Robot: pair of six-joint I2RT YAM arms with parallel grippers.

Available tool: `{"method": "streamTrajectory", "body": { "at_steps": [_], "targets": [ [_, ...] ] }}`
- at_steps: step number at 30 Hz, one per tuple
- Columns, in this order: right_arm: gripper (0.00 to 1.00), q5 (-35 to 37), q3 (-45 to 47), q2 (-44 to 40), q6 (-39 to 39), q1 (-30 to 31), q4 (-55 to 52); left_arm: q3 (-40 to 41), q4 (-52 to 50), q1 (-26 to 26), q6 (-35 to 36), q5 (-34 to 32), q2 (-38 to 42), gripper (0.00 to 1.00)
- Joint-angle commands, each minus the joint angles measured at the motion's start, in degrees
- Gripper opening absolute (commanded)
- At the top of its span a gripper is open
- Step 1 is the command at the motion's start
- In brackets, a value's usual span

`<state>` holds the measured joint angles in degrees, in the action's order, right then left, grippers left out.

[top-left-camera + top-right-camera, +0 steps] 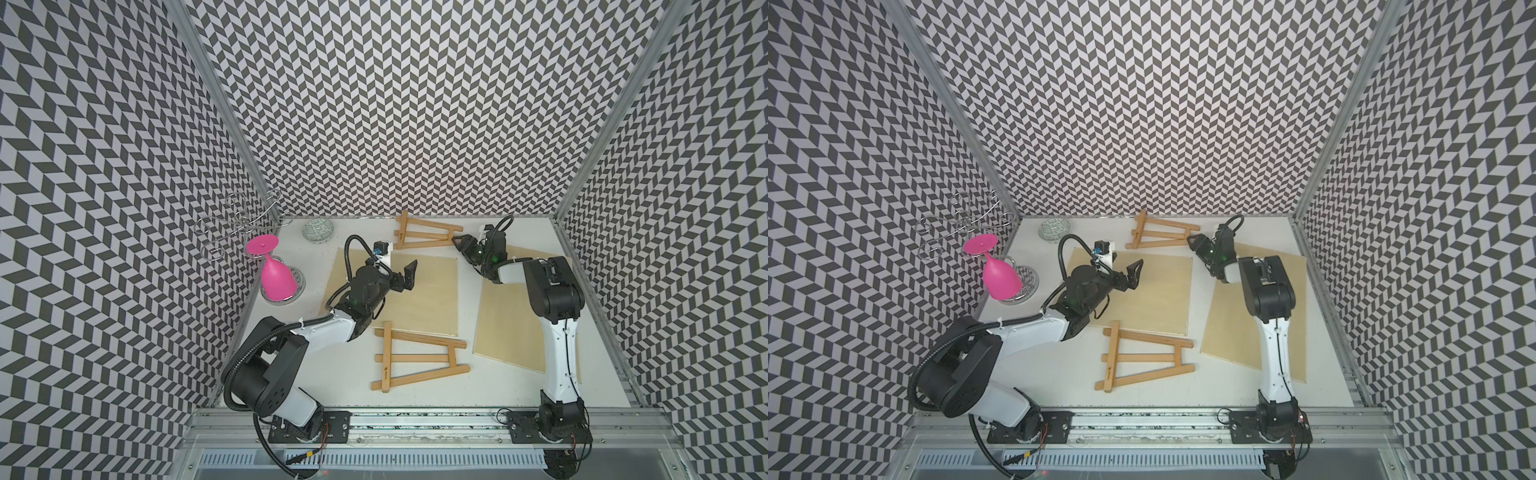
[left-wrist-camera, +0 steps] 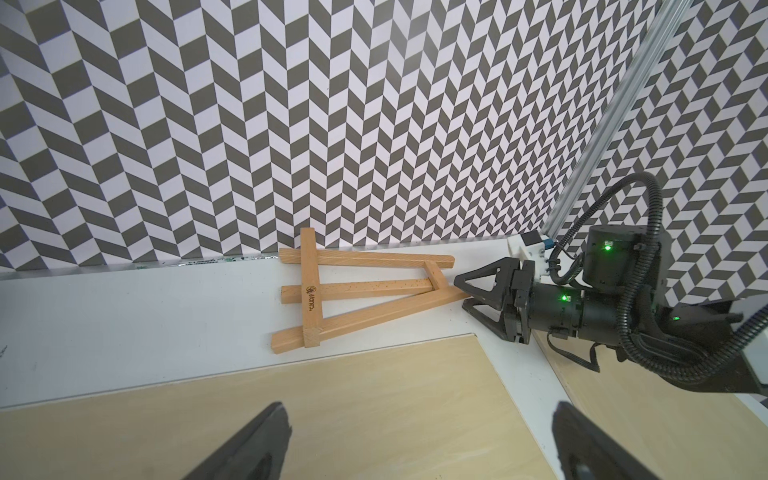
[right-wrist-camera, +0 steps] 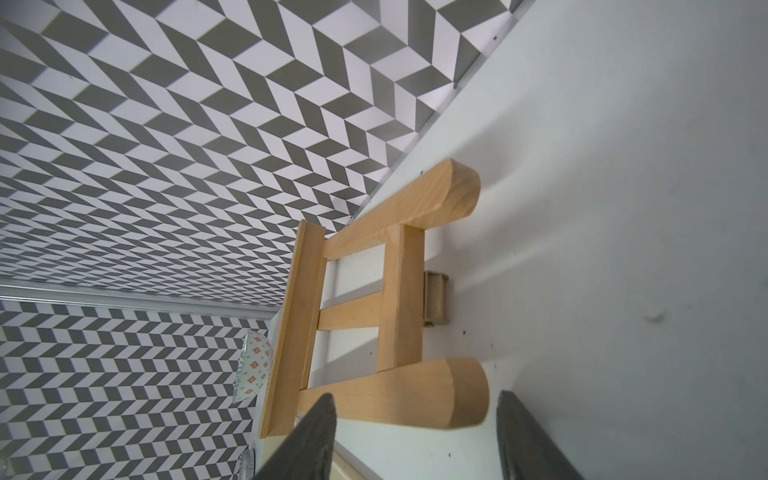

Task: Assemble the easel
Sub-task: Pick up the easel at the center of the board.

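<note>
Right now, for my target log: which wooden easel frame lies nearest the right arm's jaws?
The folded wooden easel frame by the back wall: its leg tip sits between those jaws. The other easel lies nearer the front rail.

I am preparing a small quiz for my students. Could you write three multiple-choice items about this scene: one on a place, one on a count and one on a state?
1. Where does the far easel lie?
A) beside the back wall
B) on a board
C) inside a bowl

2. How many wooden easels lie on the table?
A) one
B) two
C) three

3. How does the left gripper stand?
A) shut on an easel
B) open and empty
C) shut on a glass

Key: 1 A, it lies flat near the wall's foot. 2 B, the near easel is the second. 3 B, its jaws are spread wide and hold nothing.
</note>
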<state>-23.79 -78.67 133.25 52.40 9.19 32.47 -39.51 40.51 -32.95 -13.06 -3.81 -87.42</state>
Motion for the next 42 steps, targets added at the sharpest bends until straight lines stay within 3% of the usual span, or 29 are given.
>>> {"method": "streamTrajectory", "body": {
  "at_steps": [1,11,21,30,42],
  "targets": [
    [0.58,-1.33,-2.02,2.50,1.65,-0.14,2.99,-1.88,-1.18,-0.27,1.19,-1.57,-0.64,0.99],
    [0.47,-2.54,-2.68,5.12,6.74,-0.99,8.58,-2.45,-1.29,-0.27,1.90,-2.24,-0.97,0.99],
    [0.44,-3.42,-5.80,7.91,9.47,-1.46,10.58,-2.93,-1.74,-0.30,2.51,-2.82,-1.08,0.99],
    [0.29,-4.77,-5.07,6.76,12.20,-1.45,15.25,-3.20,-2.09,-0.27,2.95,-3.22,-1.44,0.99],
    [0.05,-5.11,-1.15,-2.57,13.47,-1.53,21.71,-3.56,-3.31,-0.27,3.18,-3.56,0.86,0.99]
  ]
}}
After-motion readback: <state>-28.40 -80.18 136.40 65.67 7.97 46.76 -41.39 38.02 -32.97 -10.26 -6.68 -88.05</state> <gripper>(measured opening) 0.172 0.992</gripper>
